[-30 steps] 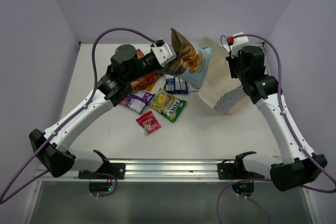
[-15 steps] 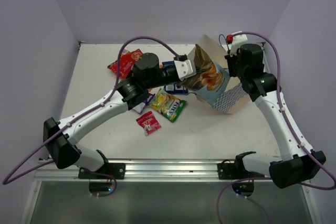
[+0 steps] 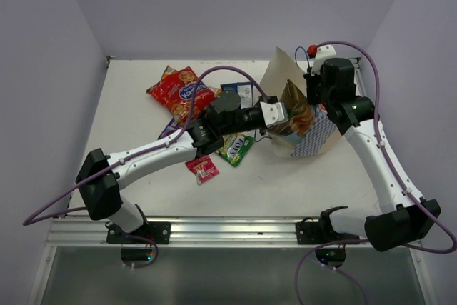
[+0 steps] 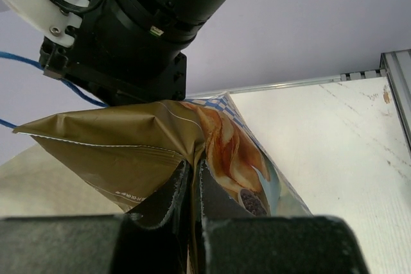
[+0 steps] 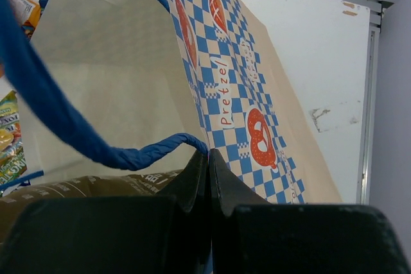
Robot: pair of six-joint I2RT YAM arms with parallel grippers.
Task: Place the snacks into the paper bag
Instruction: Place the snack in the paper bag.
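My left gripper (image 4: 194,170) is shut on the light-blue and brown chip bag (image 4: 128,145), pinching its crease. In the top view that chip bag (image 3: 298,110) sits in the mouth of the paper bag (image 3: 314,138), which lies tilted at the right. My right gripper (image 5: 209,157) is shut on the paper bag's rim (image 5: 244,94), beside a blue cord handle (image 5: 96,152). On the table lie the red packet (image 3: 181,91), the dark blue packet (image 3: 235,91), the yellow-green packet (image 3: 235,148) and the small pink-red packet (image 3: 202,168). The purple packet (image 3: 166,129) is mostly hidden under my left arm.
My left arm (image 3: 157,153) stretches across the table's middle over the loose packets. The right arm's wrist (image 4: 122,30) hangs close beside the chip bag. The back wall stands just behind the paper bag, and a metal rail (image 3: 228,230) runs along the near edge.
My left arm has swung right and down, carrying the chip bag from above the packets into the paper bag's mouth. The red packet is uncovered. My right gripper has kept its grip.
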